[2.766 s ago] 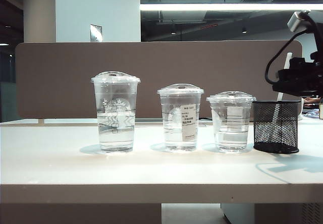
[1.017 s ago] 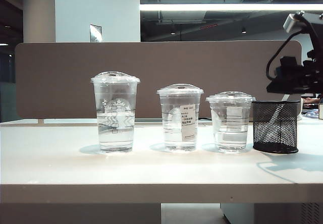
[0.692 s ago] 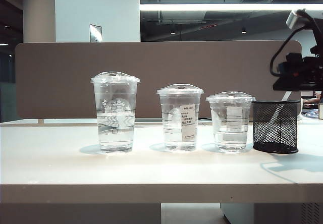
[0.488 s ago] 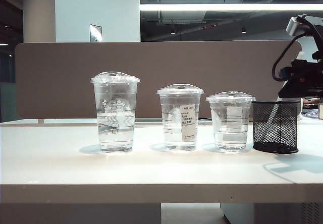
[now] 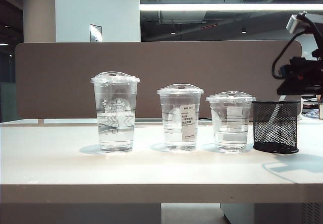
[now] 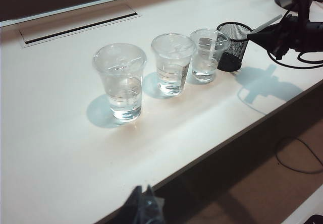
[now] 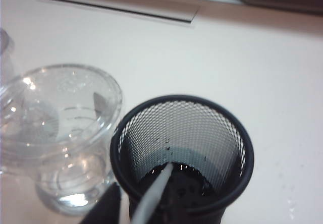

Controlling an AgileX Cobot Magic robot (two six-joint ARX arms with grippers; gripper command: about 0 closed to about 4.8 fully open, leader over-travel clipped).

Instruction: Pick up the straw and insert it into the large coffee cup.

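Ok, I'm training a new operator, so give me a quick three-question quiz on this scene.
1. Where is the lower end of the straw? A: in the mesh holder. B: in a cup. C: lying flat.
2. True or false: the large coffee cup stands right beside the mesh holder.
3. Fill in: the ___ gripper is over the holder, while the left gripper is back at the near edge of the table.
Key: 1 A; 2 false; 3 right gripper.

light: bright overhead strip | glare: white table (image 5: 151,168) | shadows: soft, leftward | right wrist view: blurred, perhaps defocused
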